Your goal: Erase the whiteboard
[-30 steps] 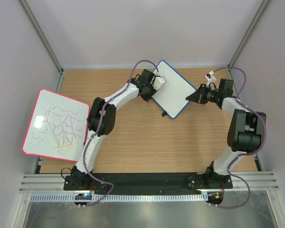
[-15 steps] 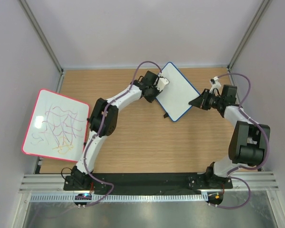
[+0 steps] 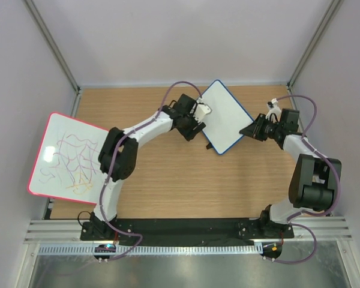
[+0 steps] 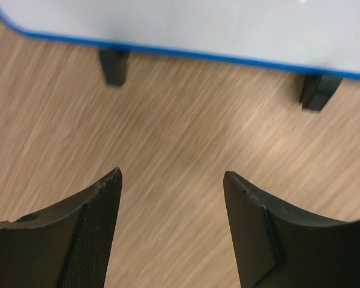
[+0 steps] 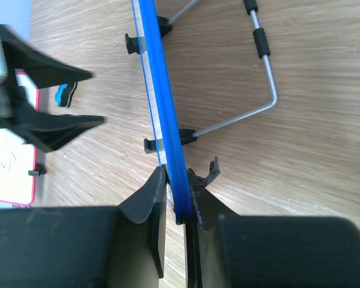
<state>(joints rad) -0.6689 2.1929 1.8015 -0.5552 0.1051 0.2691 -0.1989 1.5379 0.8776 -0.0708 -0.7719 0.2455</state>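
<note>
Whiteboard (image 3: 225, 117) with the thin blue frame is sitting at the far middle of the wooden table (image 3: 168, 180), its white face showing no pen marks from overhead, though anything faint would be too small to make out. The wiping is not finished, with scribbles still covering another board, and neither arm is carrying an eraser. The right gripper (image 5: 177, 180) is pinching the board's blue rim at the right-hand edge, jaws closed narrowly on either side of the frame, with the wire stand (image 5: 267, 90) lying behind the board. The left gripper (image 4: 171, 180) is hovering just beside the opposite edge with its jaws spread wide and nothing between them, the frame and its black feet (image 4: 114, 65) lying ahead of the fingertips and apart from them. A scribbled red-framed board (image 3: 69, 156) is resting well apart at the left.
</note>
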